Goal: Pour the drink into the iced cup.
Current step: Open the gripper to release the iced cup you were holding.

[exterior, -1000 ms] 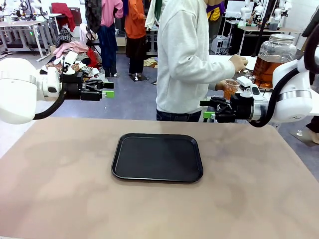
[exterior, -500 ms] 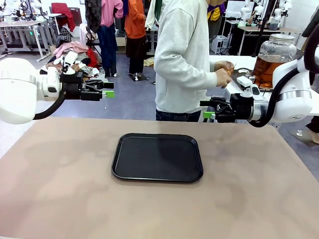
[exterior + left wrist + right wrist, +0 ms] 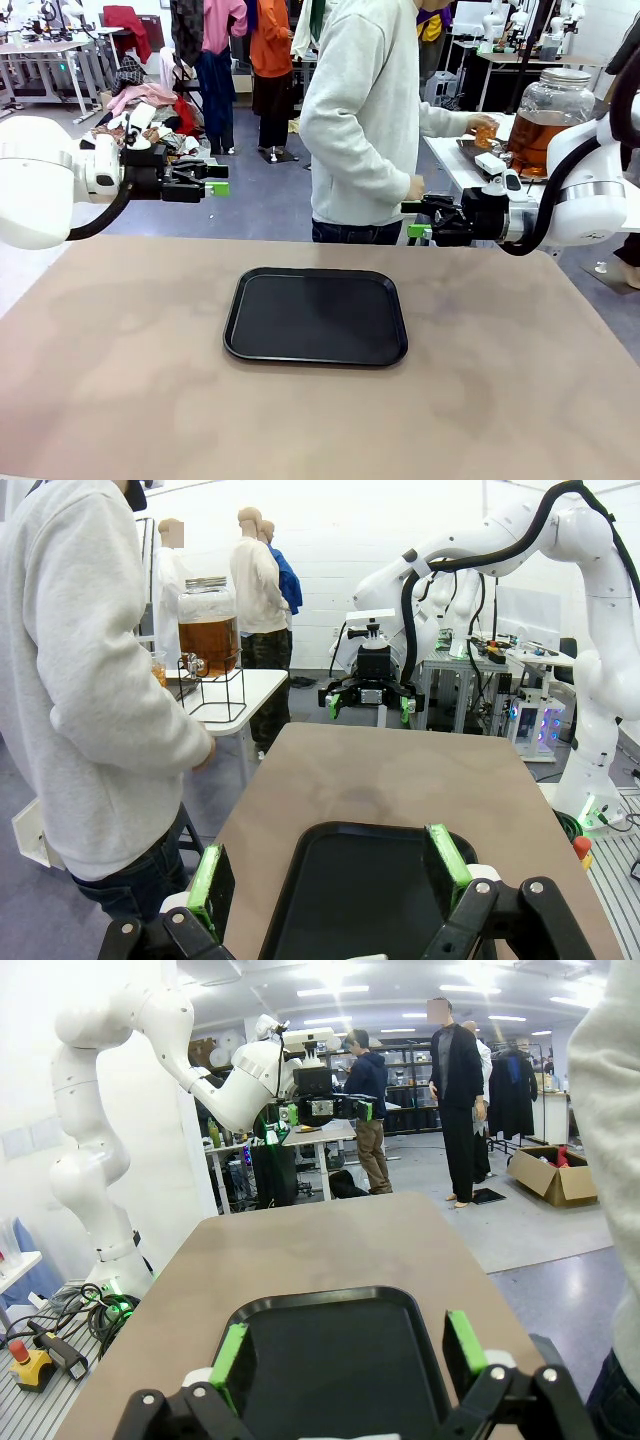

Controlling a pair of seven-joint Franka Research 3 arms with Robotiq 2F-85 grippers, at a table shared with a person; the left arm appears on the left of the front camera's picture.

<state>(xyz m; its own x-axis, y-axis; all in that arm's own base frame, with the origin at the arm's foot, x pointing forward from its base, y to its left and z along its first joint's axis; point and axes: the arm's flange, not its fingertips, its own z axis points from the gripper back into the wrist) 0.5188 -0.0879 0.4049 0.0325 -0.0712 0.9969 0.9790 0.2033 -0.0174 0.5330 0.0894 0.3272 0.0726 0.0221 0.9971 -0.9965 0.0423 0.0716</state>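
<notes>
Both grippers, L and R, spread wide, empty, above table. Drink: prob. in small cup in person's hand by jar. Risk: spill at side table if tipped.

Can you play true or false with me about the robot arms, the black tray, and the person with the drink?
1. The black tray has a cup standing on it. False: nothing is on it.
2. Both grippers are open and hold nothing. True: the left gripper and the right gripper hang above the table with their fingers apart.
3. The person's hand holds a small cup of amber drink next to the big glass jar. True.
4. The big glass jar stands on the brown table beside the tray. False: it stands on a white side table behind the right arm.
</notes>
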